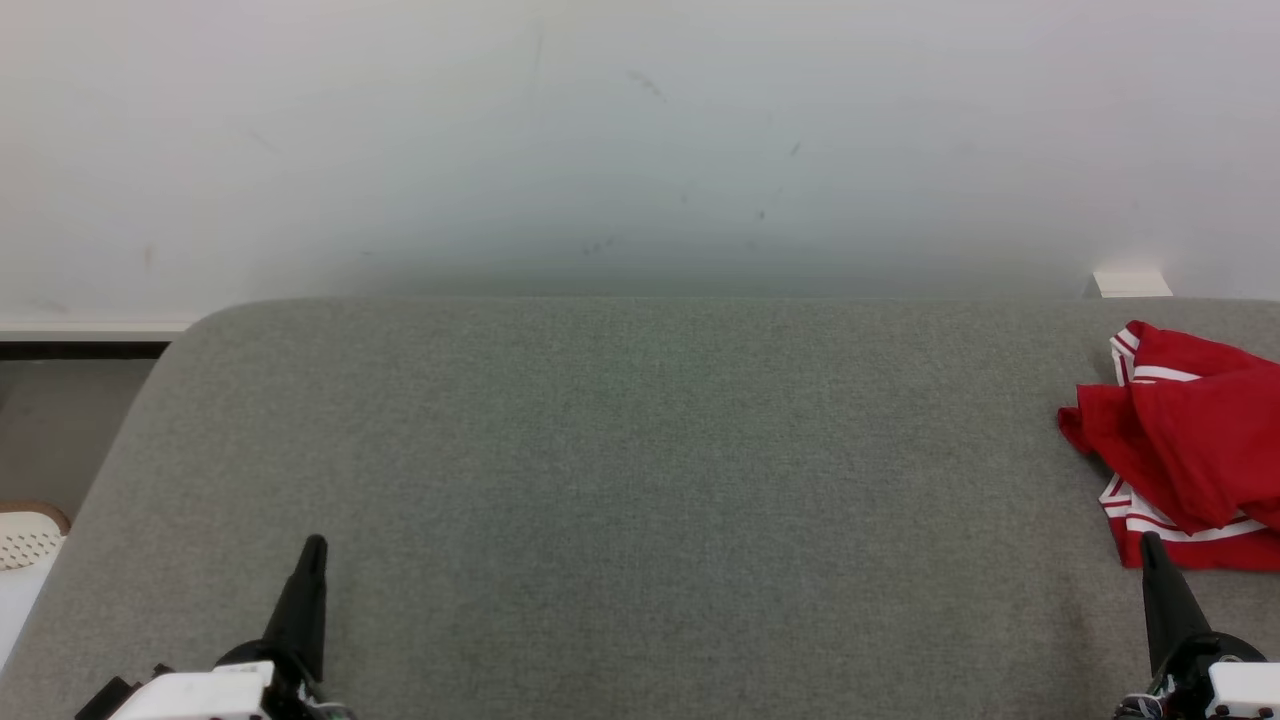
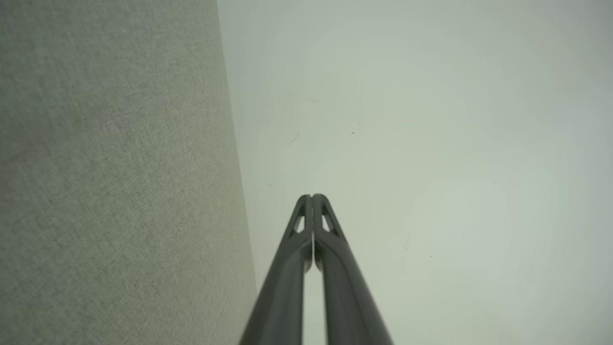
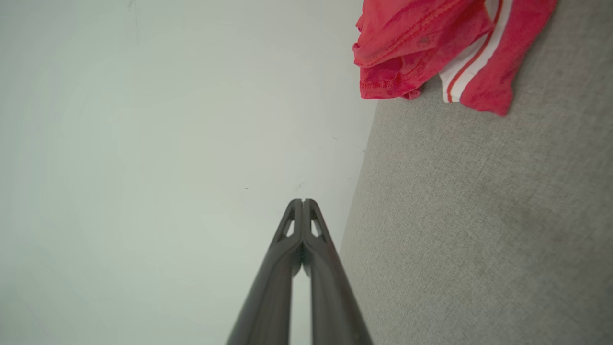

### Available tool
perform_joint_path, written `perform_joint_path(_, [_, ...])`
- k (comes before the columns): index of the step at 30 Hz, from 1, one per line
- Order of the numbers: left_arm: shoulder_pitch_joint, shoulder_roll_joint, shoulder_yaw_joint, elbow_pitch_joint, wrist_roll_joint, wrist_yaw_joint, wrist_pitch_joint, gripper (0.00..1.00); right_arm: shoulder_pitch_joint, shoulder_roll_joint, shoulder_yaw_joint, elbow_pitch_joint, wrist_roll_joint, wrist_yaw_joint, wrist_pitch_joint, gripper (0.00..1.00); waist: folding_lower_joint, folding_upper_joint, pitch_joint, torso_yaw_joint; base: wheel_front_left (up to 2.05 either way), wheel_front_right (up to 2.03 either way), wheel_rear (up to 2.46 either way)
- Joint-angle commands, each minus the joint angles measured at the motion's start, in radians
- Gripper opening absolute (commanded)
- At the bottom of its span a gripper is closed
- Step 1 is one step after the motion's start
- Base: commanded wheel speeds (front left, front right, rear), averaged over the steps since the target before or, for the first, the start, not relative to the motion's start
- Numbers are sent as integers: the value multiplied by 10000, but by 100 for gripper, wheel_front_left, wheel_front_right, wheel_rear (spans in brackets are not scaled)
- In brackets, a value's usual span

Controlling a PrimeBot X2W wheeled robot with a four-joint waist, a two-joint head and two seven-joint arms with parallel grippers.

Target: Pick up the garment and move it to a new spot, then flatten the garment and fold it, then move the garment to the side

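Observation:
A crumpled red garment [image 1: 1195,445] with white stripes lies at the far right of the grey fabric table [image 1: 620,470], partly cut off by the head view's edge. In the right wrist view the garment [image 3: 431,48] is bunched near the top. My right gripper [image 1: 1152,545] is shut and empty, its tip just in front of the garment's near hem. The same shut fingertips [image 3: 302,202] point toward the table's far edge. My left gripper [image 1: 314,545] is shut and empty at the lower left, far from the garment; its joined tips [image 2: 312,196] point toward the wall.
A pale wall [image 1: 640,140] rises right behind the table. A small white block [image 1: 1130,284] sits at the back right edge. Left of the table are bare floor and a white perforated basket [image 1: 25,535].

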Motion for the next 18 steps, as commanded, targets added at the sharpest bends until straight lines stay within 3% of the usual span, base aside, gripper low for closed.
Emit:
perform_joint_path(1, [-72,66,22,-32,-133,-45,40,0,-125,2,-41,-55,11,-21,42,0,0,0,0,-1,0,0,0])
perform_joint_path(18, [-71,66,21,-32,-134,-45,39,0,-125,1,-43,-55,9,-21,43,0,0,0,0,-1,0,0,0])
